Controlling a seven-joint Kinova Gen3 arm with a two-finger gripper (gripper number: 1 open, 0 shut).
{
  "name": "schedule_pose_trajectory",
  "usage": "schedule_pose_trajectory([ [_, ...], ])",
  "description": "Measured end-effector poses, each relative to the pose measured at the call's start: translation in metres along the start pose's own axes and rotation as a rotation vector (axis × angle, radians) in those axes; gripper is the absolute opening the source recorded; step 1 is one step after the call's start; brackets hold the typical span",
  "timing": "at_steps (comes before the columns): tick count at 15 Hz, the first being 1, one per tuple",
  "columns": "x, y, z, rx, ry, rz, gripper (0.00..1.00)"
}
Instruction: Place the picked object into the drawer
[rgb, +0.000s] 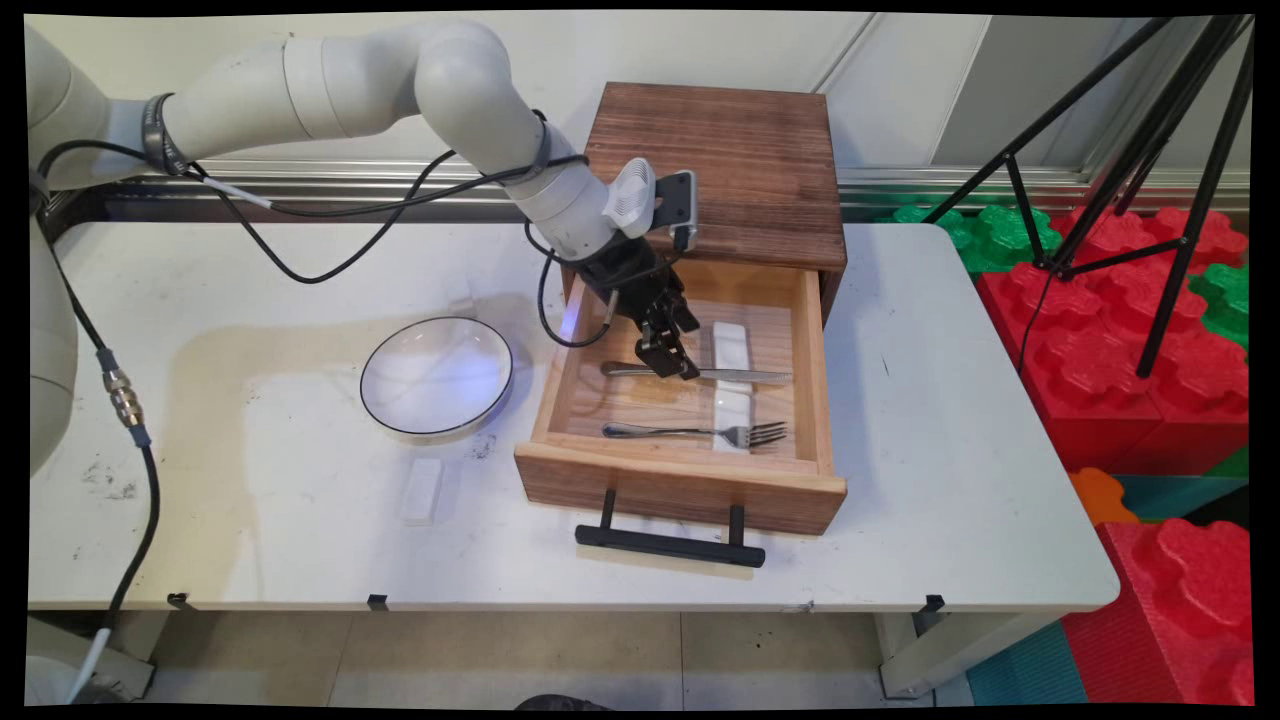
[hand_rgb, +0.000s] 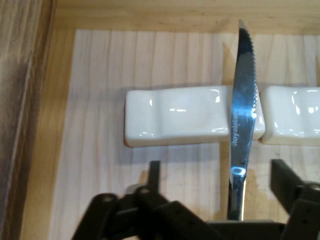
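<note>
My gripper (rgb: 672, 364) reaches down into the open wooden drawer (rgb: 680, 482) and is open. A steel knife (rgb: 735, 375) lies across the drawer floor, its blade resting on a white cutlery rest (rgb: 729, 343). In the hand view the knife (hand_rgb: 243, 100) runs up between my two fingers (hand_rgb: 154, 172), nearer the right one, and neither finger visibly touches it. Its serrated blade crosses one white rest just left of the gap between two. A fork (rgb: 700, 432) lies nearer the drawer front, its tines on a second rest (rgb: 731, 408).
The drawer sticks out of a dark wooden cabinet (rgb: 720, 160), black handle (rgb: 668, 544) toward the table's near edge. A white bowl with a dark rim (rgb: 437, 378) sits left of the drawer, and a white rest (rgb: 421, 490) lies in front of it. A black tripod (rgb: 1150, 150) and red foam blocks (rgb: 1120, 330) stand at the right.
</note>
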Motion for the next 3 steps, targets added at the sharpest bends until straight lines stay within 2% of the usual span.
schedule_pose_trajectory([
  [3,0.0007,-0.0008,-0.0009,0.002,0.002,0.001,1.00],
])
